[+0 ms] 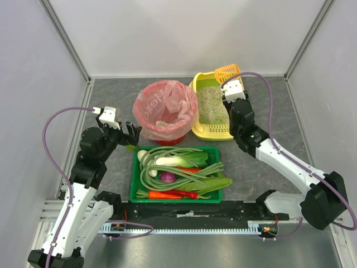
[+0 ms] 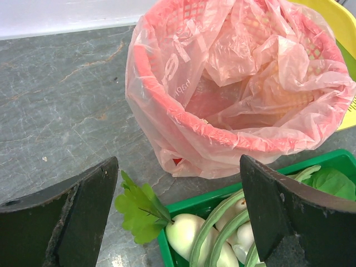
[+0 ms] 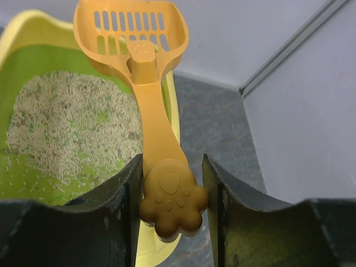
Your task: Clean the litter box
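Note:
The yellow litter box (image 1: 215,133) with a green lining and grey-beige litter (image 3: 67,128) sits at the back right of the table; its rim also shows in the right wrist view (image 3: 33,28). An orange slotted scoop (image 1: 227,71) lies over the box's far right corner. My right gripper (image 1: 234,90) is shut on the paw-shaped end of the scoop's handle (image 3: 169,203), with both fingers touching it (image 3: 172,161). My left gripper (image 1: 133,134) is open and empty, its fingers wide apart (image 2: 179,161), high over the table between the red bin and the green tray.
A red bin with a pink bag (image 1: 165,111) stands left of the litter box and takes up the upper right of the left wrist view (image 2: 233,83). A green tray (image 1: 134,184) of vegetables sits in front, its corner under the left gripper (image 2: 222,194). Walls close in on three sides.

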`<state>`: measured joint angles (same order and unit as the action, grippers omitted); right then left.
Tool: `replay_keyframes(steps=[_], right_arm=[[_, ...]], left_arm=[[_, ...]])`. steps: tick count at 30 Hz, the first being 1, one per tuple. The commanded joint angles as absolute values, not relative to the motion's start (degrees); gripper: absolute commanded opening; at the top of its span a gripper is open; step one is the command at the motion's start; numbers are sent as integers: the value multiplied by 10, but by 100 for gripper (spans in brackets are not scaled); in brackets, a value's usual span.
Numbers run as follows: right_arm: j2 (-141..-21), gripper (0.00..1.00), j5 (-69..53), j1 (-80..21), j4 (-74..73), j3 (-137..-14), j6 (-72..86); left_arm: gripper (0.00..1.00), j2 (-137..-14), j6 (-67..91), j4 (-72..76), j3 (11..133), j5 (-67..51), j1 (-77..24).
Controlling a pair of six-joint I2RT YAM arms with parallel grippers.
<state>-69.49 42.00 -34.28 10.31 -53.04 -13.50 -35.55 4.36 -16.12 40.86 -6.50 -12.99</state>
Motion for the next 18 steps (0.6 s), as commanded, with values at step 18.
replay_keyframes(steps=[18], right_arm=[[-859,0,342,-293,141,-538,36]], left_arm=[[96,-365,26,-135,403,-62,-133]])
